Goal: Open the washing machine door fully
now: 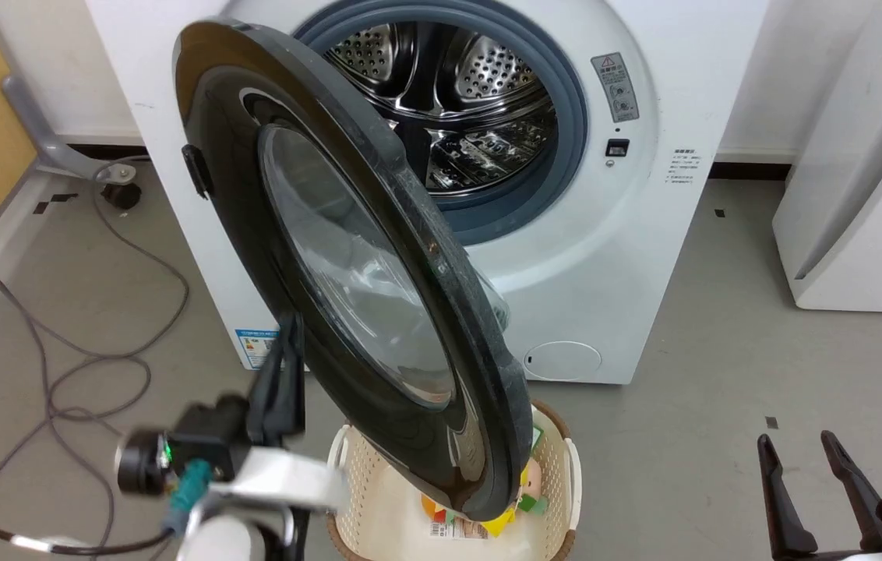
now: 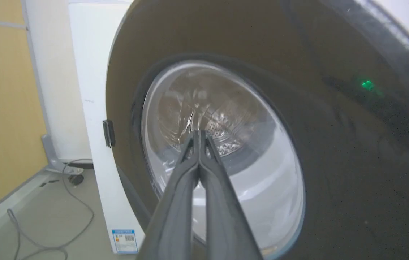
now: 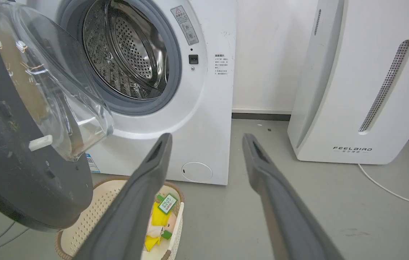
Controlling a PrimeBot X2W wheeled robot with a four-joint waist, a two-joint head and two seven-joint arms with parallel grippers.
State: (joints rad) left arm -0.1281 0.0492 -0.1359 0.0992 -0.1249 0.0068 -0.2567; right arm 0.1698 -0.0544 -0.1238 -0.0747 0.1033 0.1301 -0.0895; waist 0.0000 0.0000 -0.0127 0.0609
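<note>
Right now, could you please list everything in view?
door: one, black with clear window, partly open, above the basket
washer: one, white, behind the door
drum: one, steel, inside the washer
ring: one, grey, around the drum's mouth
basket: one, cream, on the floor
packets: several, mostly yellow, in the basket
cables: some, grey, floor left of the washer
appliance: one, white, right of the washer
left gripper: one, dark, shut, pointing at the door's window
right gripper: one, dark, open, apart from the door
</note>
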